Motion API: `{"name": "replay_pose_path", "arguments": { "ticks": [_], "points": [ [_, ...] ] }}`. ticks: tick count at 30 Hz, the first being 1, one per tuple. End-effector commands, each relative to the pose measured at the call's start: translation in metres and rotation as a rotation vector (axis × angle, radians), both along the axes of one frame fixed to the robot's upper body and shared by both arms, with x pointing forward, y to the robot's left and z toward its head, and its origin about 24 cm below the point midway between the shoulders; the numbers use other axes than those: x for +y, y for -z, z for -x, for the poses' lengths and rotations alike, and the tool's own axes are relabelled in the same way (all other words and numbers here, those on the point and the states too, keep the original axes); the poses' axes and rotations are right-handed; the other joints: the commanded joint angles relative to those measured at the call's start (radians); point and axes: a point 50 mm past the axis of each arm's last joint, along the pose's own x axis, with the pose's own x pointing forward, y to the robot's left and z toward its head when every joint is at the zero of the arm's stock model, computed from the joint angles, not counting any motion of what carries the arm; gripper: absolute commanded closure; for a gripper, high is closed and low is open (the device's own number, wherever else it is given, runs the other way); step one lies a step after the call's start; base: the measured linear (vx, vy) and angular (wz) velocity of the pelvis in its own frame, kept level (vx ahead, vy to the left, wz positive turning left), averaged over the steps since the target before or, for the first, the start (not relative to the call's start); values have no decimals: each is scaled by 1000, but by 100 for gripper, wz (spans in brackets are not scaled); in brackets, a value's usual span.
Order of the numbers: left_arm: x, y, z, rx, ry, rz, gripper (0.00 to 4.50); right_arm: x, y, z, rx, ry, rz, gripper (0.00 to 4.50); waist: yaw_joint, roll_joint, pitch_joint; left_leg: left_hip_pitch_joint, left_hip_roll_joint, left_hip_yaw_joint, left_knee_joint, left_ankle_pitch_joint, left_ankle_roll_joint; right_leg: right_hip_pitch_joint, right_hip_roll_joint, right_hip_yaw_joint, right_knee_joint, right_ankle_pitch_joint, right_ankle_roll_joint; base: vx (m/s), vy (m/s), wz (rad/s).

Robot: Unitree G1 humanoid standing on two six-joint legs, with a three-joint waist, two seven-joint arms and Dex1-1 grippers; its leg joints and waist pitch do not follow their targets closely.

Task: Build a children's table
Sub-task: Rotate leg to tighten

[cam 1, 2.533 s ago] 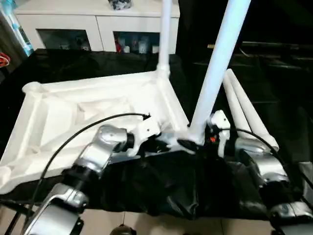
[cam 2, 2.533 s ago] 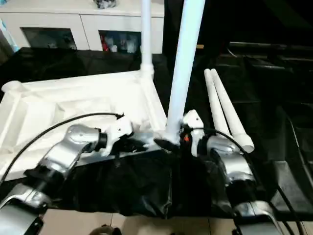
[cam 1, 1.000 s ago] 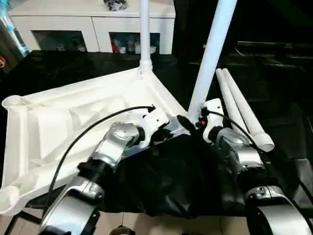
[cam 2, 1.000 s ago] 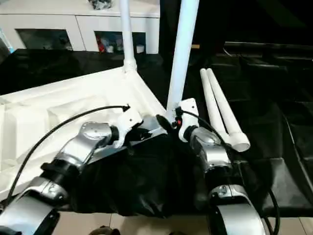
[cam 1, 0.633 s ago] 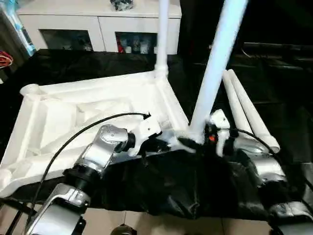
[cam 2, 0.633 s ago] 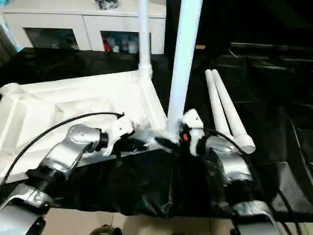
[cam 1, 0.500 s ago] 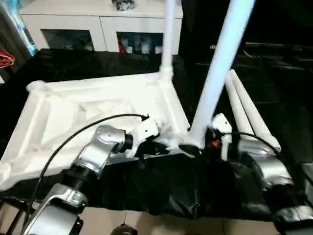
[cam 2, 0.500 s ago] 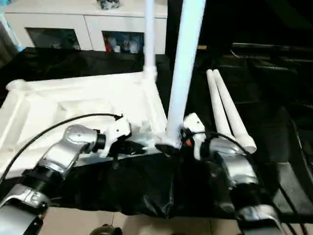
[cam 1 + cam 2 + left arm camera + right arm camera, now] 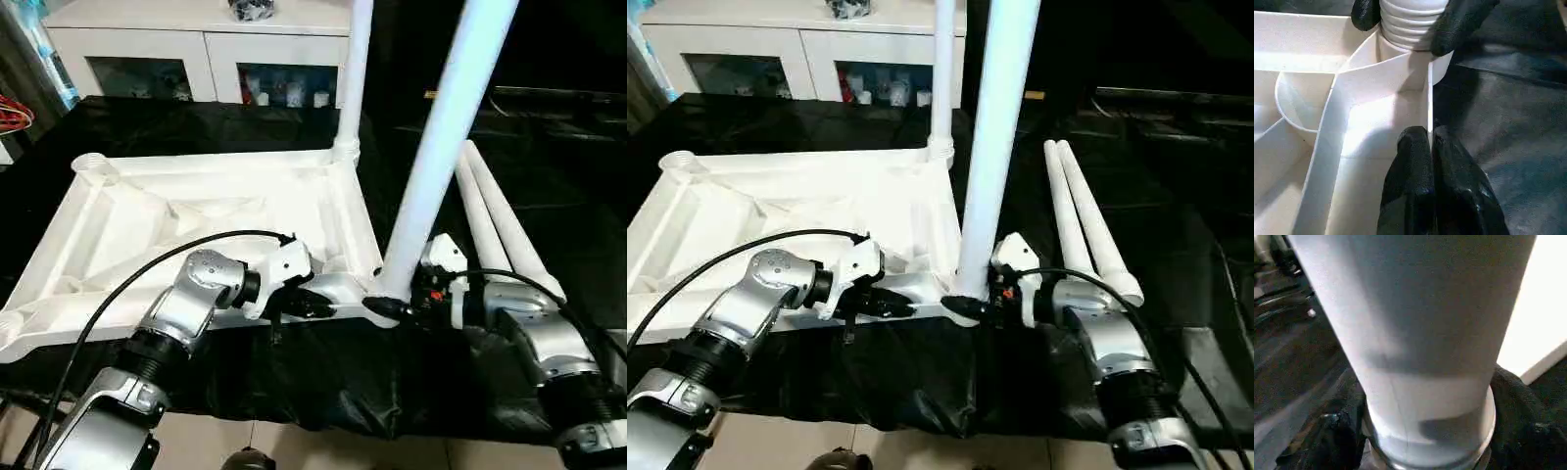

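Left eye view: the left gripper (image 9: 328, 305), fingers pinched on the tabletop's (image 9: 196, 230) near rim, steadies it while the right gripper (image 9: 397, 305), fingers around the base of the leg (image 9: 441, 147) at 3 o'clock, should keep it upright while turning it in.

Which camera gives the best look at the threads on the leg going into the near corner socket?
The left wrist view: the leg's ribbed thread sits just above the socket, between the right gripper's fingers. The right wrist view shows its smooth shaft, and the head views all but its top.
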Motion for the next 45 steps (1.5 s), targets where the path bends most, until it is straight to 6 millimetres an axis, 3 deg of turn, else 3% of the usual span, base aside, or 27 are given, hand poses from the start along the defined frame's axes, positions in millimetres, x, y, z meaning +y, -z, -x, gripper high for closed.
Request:
{"name": "replay_pose_path", "arguments": {
  "ticks": [1, 3, 4, 6, 13, 15, 18, 23, 27, 39, 45],
  "points": [
    [-19, -16, -9, -74, -38, 86, 450, 12, 9, -11, 5, 115, 41, 174, -8, -11, -68, 13, 52, -19, -66, -228, 39, 46, -80, 43, -74, -298, -208, 0, 0, 0],
    [-25, -17, -14, -89, -87, 87, 450, 13, 13, -20, -6, 224, 70, 174, -21, -10, -66, 17, 50, -19, -67, -247, 20, 42, -79, 43, -79, -329, -202, 0, 0, 0],
    [-29, -18, -17, -99, -117, 85, 450, 13, 15, -23, -1, 273, 74, 174, -23, -12, -66, 16, 47, -20, -66, -250, 17, 48, -80, 43, -82, -346, -194, 0, 0, 0],
    [-36, -20, -22, -112, -175, 89, 450, 17, 17, -28, 6, 348, 66, 175, -26, -9, -68, 18, 48, -18, -64, -242, 22, 42, -80, 46, -83, -337, -192, 0, 0, 0],
    [-62, -21, -29, -137, -302, 104, 450, 36, 21, -40, 11, 488, 36, 175, -26, -9, -74, 12, 47, -17, -60, -190, 44, 50, -78, 44, -71, -223, -217, 0, 0, 0],
    [-64, -20, -28, -141, -287, 100, 450, 38, 20, -42, 15, 490, 10, 119, -25, -11, -75, 9, 47, -16, -58, -174, 58, 53, -77, 44, -67, -183, -225, 0, 0, 0],
    [-62, -20, -25, -136, -255, 101, 450, 37, 17, -41, 36, 466, -39, 96, -24, -10, -74, 9, 47, -16, -57, -169, 78, 54, -75, 43, -65, -159, -235, 0, 0, 0],
    [-52, -19, -21, -135, -189, 103, 450, 27, 16, -37, -1, 397, -15, 52, -23, -8, -73, 11, 50, -17, -60, -194, 71, 54, -77, 43, -69, -198, -229, 0, 0, 0],
    [-44, -18, -14, -115, -116, 113, 450, 18, 12, -32, -45, 329, -19, 52, -19, -8, -76, 11, 52, -16, -58, -180, 77, 56, -78, 43, -63, -159, -242, 0, 0, 0],
    [-20, -18, -2, -67, 34, 102, 450, 7, 5, 0, -16, -17, -42, 52, -3, -7, -75, 10, 55, -14, -59, -204, 81, 53, -77, 43, -67, -215, -228, 0, 0, 0],
    [-11, -18, 0, -50, 67, 83, 450, 6, 6, 10, 17, -106, -18, 106, 7, -6, -76, 13, 57, -15, -59, -200, 72, 50, -76, 44, -66, -223, -225, 0, 0, 0]
  ]
}}
